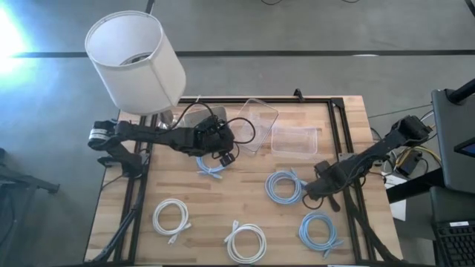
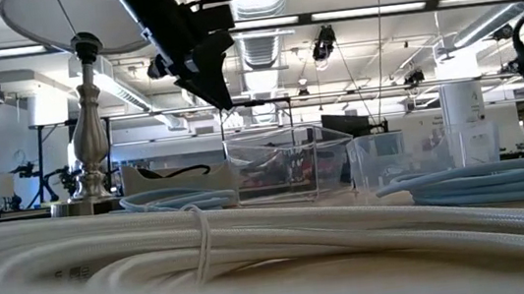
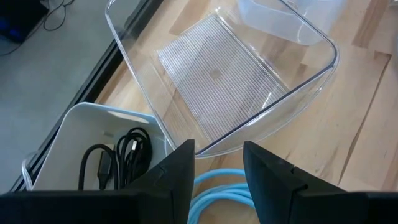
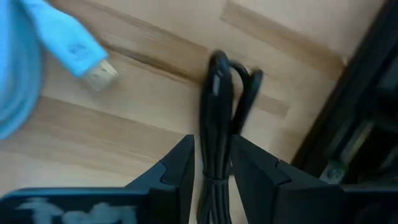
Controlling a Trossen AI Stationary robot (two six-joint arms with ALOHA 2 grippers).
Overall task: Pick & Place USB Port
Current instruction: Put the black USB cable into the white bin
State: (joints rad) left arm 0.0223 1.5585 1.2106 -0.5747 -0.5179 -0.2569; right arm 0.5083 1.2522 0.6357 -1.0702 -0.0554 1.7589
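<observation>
Place: we see a lab or workshop hall | Ceiling: exposed ducts and strip lights | Floor: bare grey concrete | Surface: wooden bench top on a black frame | Far side: stands and equipment | Right: a computer keyboard.

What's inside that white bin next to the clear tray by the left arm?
The white bin holds a bundle of black cable. The left gripper blocks its near end, so anything else there is hidden. The clear tray beside it looks empty.
</observation>
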